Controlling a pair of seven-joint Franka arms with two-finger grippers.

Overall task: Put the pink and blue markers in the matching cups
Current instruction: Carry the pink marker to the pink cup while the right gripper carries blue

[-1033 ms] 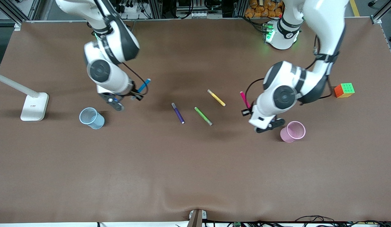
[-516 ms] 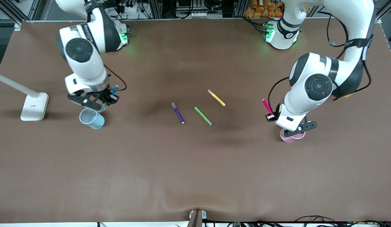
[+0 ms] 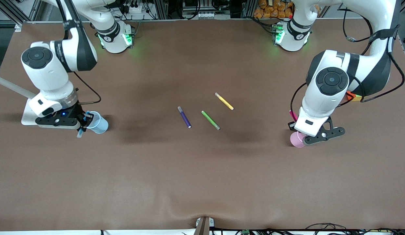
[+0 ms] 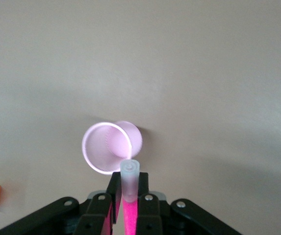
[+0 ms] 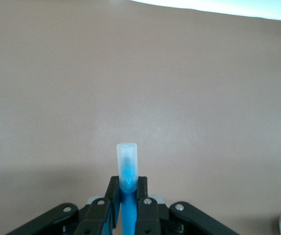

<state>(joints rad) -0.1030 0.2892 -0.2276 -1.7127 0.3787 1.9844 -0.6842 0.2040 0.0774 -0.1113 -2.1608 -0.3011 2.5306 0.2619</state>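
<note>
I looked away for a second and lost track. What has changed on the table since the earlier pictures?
The right gripper carried the blue marker toward its end of the table, to beside the blue cup. The left gripper swung the pink marker over the pink cup. Both stay clamped. The cups and the purple, green and yellow pens stayed put.

Three pens lie loose near the middle of the brown desk [image 3: 202, 182], well apart from either end: a dark purple pen [image 3: 184, 117], a green pen [image 3: 210, 120] just beside it, and a yellow pen [image 3: 224, 101] farther from the front camera. A white lamp base [image 3: 27, 112] sits at the right arm's end. A colourful cube [image 3: 352, 96] (mostly hidden) shows at the left arm's end.
</note>
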